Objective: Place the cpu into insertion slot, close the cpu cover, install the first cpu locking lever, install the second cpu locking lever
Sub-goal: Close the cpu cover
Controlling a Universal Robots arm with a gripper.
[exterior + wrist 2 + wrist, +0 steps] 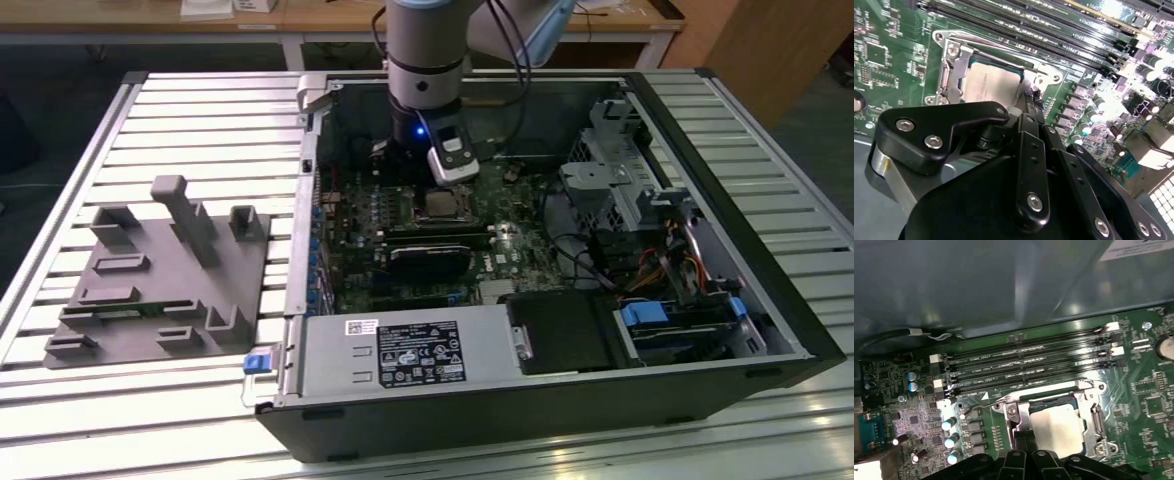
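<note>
The cpu (990, 82) (1056, 427), pale silvery-tan, lies flat in the insertion slot (439, 208) on the green board. The cpu cover (951, 70) (1088, 407), a silvery frame, lies down around it, and the chip shows through its window. A thin wire locking lever (999, 47) (1054, 388) runs along one side of the socket. Another wire end (973, 408) sticks out over the board beside the socket. My gripper (1029, 98) (1022, 438) (443, 188) stands low over one edge of the socket, its black fingers shut together next to the cover's edge.
The open computer case (747, 250) lies on a slatted metal table. Long black memory slots (1024, 365) run beside the socket. A power supply (387, 355) and a drive cage (667, 320) fill the near side. A grey fixture (160, 270) stands at the exterior view's left.
</note>
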